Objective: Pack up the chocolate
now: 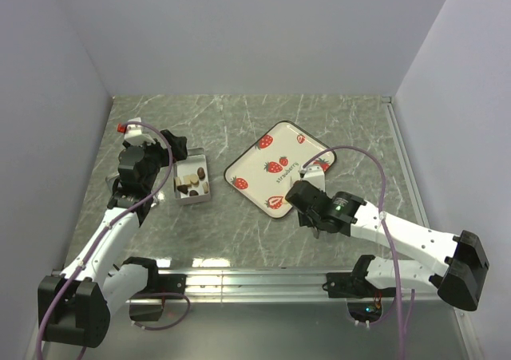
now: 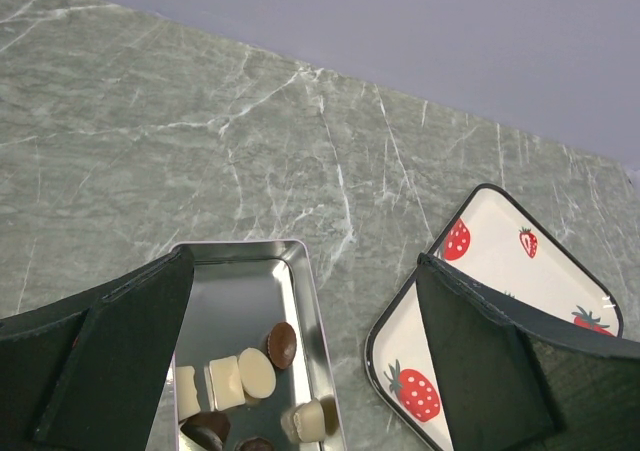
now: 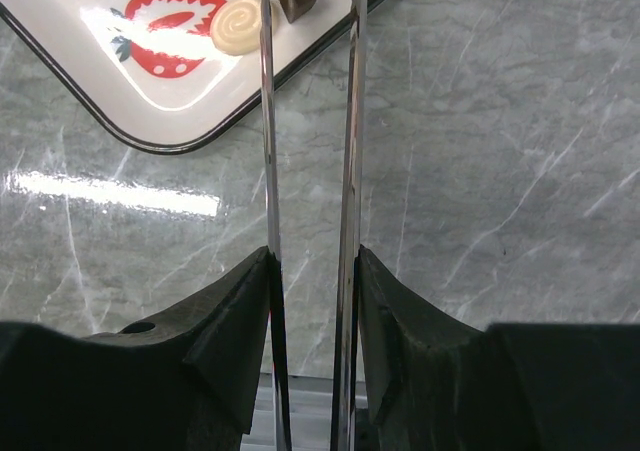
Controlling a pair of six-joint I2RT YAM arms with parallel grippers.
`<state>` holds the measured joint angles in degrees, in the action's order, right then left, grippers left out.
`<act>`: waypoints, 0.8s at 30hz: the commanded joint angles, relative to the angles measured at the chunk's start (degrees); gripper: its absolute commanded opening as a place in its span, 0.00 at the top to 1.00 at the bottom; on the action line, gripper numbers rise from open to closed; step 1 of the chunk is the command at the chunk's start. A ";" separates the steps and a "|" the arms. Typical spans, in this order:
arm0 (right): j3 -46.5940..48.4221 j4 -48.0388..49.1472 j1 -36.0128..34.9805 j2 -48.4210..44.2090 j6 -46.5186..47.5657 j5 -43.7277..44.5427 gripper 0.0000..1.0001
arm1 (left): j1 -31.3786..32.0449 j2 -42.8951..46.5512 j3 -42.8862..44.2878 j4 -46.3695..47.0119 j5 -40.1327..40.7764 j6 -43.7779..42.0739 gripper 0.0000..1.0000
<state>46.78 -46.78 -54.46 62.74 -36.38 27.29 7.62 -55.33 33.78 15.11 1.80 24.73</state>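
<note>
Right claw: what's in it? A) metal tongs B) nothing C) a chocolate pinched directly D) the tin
A: the right claw is closed on metal tongs, whose two thin blades run out from between its fingers toward the strawberry tray.

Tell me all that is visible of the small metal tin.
The tin is a small, shiny metal box, rectangular with rounded corners, open, no lid in sight. It lies flat on the grey marbled table, left of the strawberry tray, apart from it. Several dark and cream chocolates lie inside.
</note>
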 commanded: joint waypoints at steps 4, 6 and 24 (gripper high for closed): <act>-0.38 -0.15 0.84 0.19 -0.62 0.66 0.55 | 0.29 1.63 1.38 1.85 0.22 -0.21 0.01; -0.47 -0.41 0.93 0.10 -0.88 0.66 0.55 | 0.29 1.63 1.38 1.85 0.22 -0.21 0.01; 0.67 -1.56 0.93 -1.56 -1.85 3.21 0.68 | 0.29 1.54 1.29 2.02 0.31 -0.12 0.01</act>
<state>46.46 -47.62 -53.95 63.02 -37.30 27.62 7.62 -54.89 33.80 15.11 1.83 24.73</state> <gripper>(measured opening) 0.357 0.995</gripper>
